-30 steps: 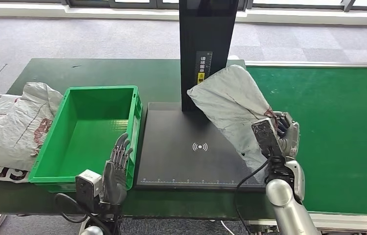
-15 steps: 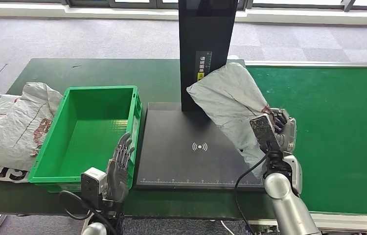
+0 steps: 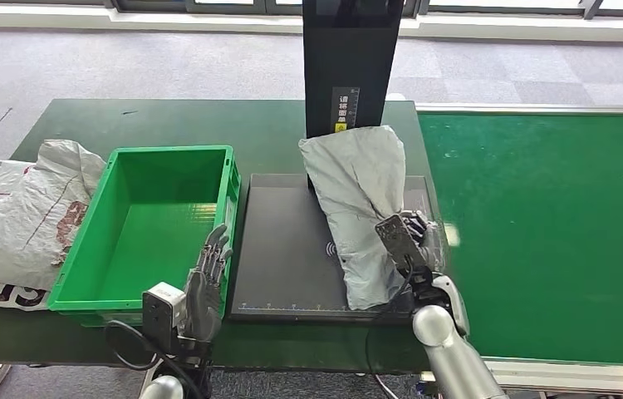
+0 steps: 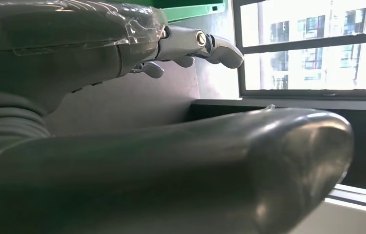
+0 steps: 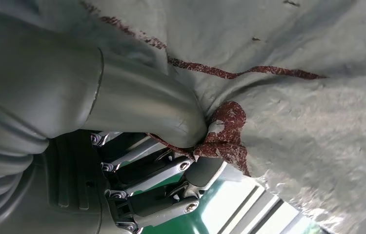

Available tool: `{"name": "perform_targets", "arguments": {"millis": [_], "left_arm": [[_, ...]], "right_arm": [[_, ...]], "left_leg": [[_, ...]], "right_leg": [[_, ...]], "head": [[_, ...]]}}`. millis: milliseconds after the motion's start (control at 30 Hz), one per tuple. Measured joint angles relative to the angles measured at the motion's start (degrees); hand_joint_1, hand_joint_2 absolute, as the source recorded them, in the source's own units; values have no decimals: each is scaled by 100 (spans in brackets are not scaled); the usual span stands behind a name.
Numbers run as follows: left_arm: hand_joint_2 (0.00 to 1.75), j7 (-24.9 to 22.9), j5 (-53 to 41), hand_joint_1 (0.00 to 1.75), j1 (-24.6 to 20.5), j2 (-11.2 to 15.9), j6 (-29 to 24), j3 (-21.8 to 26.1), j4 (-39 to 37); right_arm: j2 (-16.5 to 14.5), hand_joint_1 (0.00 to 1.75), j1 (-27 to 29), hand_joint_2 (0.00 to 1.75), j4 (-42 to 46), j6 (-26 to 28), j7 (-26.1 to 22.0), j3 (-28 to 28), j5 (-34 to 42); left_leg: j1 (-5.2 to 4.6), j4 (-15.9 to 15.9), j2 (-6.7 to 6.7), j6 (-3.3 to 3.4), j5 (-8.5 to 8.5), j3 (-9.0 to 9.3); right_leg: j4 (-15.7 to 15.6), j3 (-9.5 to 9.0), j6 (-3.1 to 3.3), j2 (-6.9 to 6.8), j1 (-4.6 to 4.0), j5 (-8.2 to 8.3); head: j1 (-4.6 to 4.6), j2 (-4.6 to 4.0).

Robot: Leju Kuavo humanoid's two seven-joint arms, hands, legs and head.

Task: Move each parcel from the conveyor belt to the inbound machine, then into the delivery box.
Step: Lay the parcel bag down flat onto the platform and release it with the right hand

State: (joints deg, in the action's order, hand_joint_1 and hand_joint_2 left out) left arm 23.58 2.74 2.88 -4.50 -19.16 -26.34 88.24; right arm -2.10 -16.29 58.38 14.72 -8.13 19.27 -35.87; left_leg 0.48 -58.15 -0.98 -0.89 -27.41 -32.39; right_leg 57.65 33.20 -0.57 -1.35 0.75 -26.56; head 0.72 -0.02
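Parcel (image 3: 358, 204) swung left off the belt since earlier frame | right hand (image 3: 414, 237) pinching its edge, lower centre, holding it over scanner plate (image 3: 279, 249) for reading | left hand (image 3: 202, 283) spread idle beside green crate (image 3: 138, 224), awaiting handover.

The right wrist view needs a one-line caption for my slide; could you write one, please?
Right hand grips a grey parcel by its red-printed fold.

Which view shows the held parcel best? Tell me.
The head view: the whole grey parcel lies over the black scanner platform, held by the right hand. The right wrist view gives only crumpled wrapping at the thumb; the left wrist view, nothing.
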Motion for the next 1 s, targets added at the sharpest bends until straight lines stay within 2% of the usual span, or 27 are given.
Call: {"name": "perform_targets", "arguments": {"millis": [467, 500, 600, 633, 800, 1000], "left_arm": [[0, -50, -49, 0, -17, -87, 68, 0, -51], [0, -55, -49, 0, -22, -93, 71, 0, -61], [0, -67, -49, 0, -57, -109, 80, 0, -97], [0, -68, -49, 0, -75, -113, 81, 0, -111], [0, -93, -38, 0, -129, -128, 221, 0, -140], [0, -209, -133, 0, -121, -129, 362, 0, -47]], "right_arm": [[-213, 175, 38, 175, -93, -361, 71, 336, 258], [-222, 170, 36, 175, -105, -371, 66, 358, 274], [-252, 39, 33, 175, -138, -392, 55, 405, 342], [-266, 0, 33, 175, -143, -392, 61, 409, 363], [-296, 0, 100, 175, 3, -403, 164, 419, 528], [-256, 0, 451, 175, 769, -562, 194, 419, 934]], "left_leg": [[-1, 0, -1, 0, 0, -2], [0, 0, -1, 0, 0, -2], [0, 0, -1, 0, 0, -2], [0, 0, -1, 0, 0, -2], [-1, -1, -1, -1, 1, -1], [-1, -1, -1, -1, 0, -2]], "right_leg": [[0, 2, 0, 1, 0, 1], [0, 2, 0, 2, 0, 1], [0, 2, 0, 2, 0, 1], [0, 2, 0, 2, 0, 1], [0, 3, 0, 2, 1, 1], [0, 6, 0, 2, 1, 0]], "head": [[0, 0], [0, 0], [0, 0], [0, 0], [0, 0], [1, 0]]}}
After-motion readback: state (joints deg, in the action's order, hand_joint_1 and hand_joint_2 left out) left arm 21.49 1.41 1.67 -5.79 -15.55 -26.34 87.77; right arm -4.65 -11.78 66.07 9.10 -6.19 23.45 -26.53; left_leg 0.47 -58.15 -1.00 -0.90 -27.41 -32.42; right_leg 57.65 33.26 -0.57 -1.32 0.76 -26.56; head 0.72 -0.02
